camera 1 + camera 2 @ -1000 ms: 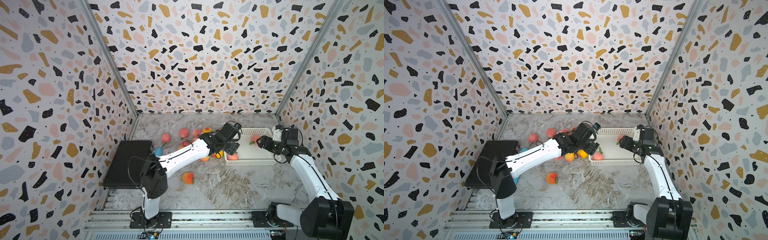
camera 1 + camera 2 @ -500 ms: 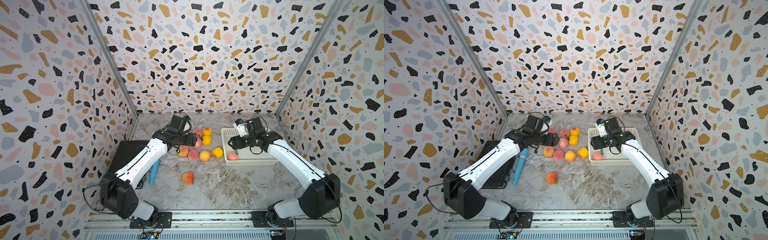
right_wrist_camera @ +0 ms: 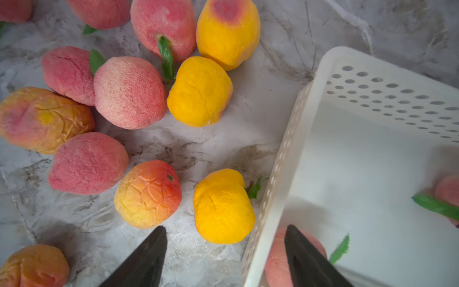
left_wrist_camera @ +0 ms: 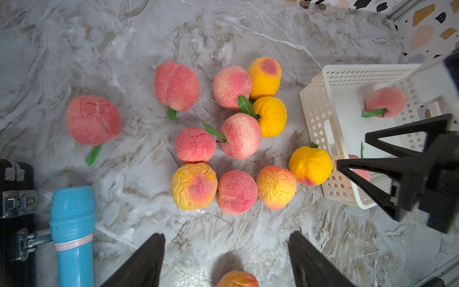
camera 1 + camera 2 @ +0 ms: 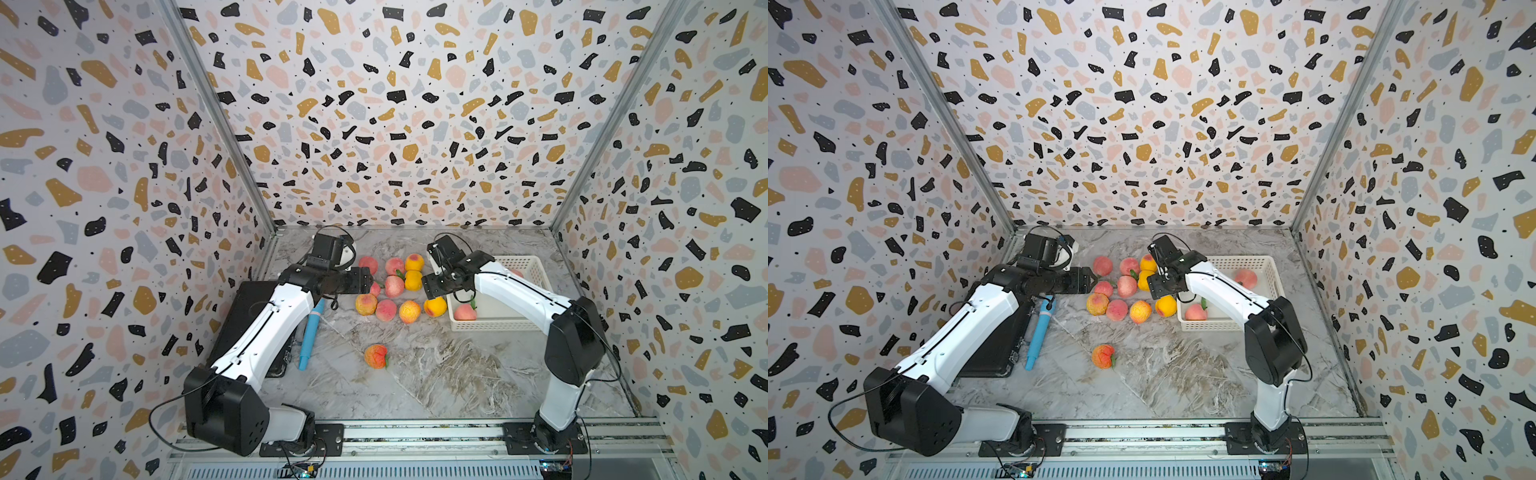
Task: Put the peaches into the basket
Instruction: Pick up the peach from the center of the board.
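Note:
Several peaches point(image 5: 386, 309) lie bunched mid-table, pink-red and yellow-orange, and one lone peach point(image 5: 375, 356) sits nearer the front. The white basket point(image 5: 536, 266) at the right holds two peaches point(image 5: 464, 311), point(image 5: 516, 273). My left gripper point(image 5: 368, 282) hangs open over the bunch's left side; the left wrist view shows nothing between its fingertips point(image 4: 151, 246). My right gripper point(image 5: 428, 286) is open above a yellow peach point(image 3: 223, 206) that rests against the basket's left wall point(image 3: 285, 161). One finger is over the table, the other over the basket.
A blue cylindrical tool point(image 5: 309, 336) lies left of the peaches beside a flat black box point(image 5: 245, 316) under the left arm. Patterned walls close in the back and both sides. Marble table point(image 5: 436, 374) lies bare in front of the lone peach.
The left arm has drawn back from the basket's left end to the left side of the bunch. The right gripper has moved from the basket's right end to its left wall.

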